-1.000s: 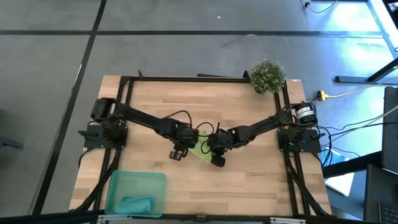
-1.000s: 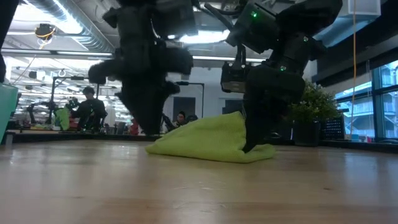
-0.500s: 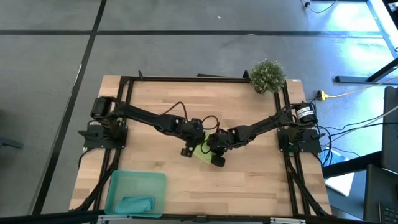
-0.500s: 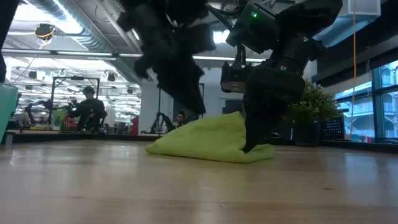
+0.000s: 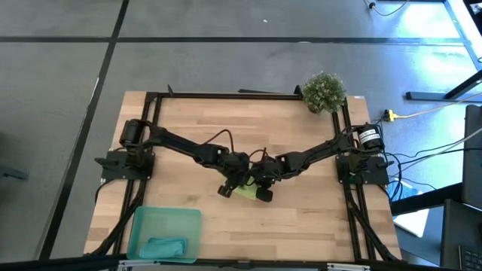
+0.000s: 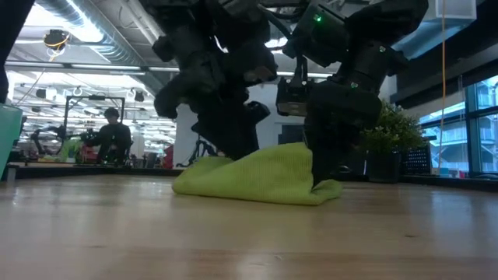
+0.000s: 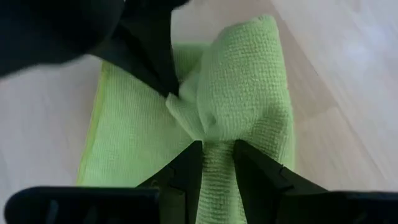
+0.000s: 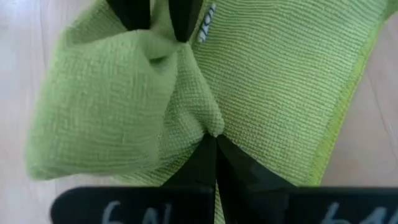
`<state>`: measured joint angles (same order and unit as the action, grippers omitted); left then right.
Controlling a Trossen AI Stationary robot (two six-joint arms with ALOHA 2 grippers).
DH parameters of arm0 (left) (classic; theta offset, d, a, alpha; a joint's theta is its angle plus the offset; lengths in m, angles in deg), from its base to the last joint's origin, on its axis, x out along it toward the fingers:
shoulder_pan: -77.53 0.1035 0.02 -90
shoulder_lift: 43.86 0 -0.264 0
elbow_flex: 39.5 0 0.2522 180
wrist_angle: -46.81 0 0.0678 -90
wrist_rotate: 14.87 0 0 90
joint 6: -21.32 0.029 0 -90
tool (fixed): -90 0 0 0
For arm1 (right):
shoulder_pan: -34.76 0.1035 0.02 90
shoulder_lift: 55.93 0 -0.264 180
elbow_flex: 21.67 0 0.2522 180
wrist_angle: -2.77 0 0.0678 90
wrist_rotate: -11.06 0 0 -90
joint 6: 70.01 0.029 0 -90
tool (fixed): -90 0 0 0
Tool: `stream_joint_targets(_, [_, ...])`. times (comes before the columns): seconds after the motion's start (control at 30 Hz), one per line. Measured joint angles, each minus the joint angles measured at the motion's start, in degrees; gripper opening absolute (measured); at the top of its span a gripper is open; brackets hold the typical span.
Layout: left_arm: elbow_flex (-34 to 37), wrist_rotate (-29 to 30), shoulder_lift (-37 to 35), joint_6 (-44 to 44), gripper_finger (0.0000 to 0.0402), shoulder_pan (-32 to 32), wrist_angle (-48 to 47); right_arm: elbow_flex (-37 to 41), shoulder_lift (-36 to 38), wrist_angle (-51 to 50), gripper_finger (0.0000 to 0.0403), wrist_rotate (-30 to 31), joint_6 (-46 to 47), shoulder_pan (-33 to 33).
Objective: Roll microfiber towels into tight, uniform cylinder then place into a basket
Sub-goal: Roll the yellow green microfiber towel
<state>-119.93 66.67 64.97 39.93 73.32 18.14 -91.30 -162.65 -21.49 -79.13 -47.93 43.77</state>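
A: Where's your lime towel [image 5: 245, 189]?
B: Mid-table, bunched between both grippers. Your left gripper [image 7: 216, 163] straddles a fold, fingers part open around cloth.
A: Right one?
B: Right gripper [image 8: 214, 144] clamped tight on the same towel. Teal towel [image 5: 163, 246] lies in the basket [image 5: 143, 218], near-left corner.

This looks like a robotics lab inside a large open office. In the low view, exposed ducts [image 6: 93, 35] and strip lights run across the upper left, and a person [image 6: 111, 136] sits at far desks at the left. In the high view, a wooden worktop [image 5: 188, 120] stands on a smooth grey floor, with cables [image 5: 422, 113] at the right.
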Motion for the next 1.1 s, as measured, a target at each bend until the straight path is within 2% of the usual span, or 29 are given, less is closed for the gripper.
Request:
stream_joint_targets(0.2, [0.01, -0.25, 3.39, 0.30, 0.0089, -0.01, 2.21, 0.04, 0.00, -0.29, 0.0007, 0.24, 0.12, 0.04])
stream_joint_targets(0.43, [-0.05, -0.03, 4.10, 0.12, 0.0089, -0.02, 2.46, -0.07, 0.74, -1.48, 0.0007, 0.08, 0.07, 0.04])
stream_joint_targets(0.77, [-0.21, 0.69, 4.29, -0.04, 0.0089, -0.02, 2.64, 0.07, 8.49, -9.98, 0.0007, 3.30, 1.65, 1.02])
stream_joint_targets(1.1, [0.01, -0.03, 4.35, 0.00, 0.0089, 0.06, 2.33, -0.28, 10.03, -8.48, 0.0007, 3.65, 3.60, 2.86])
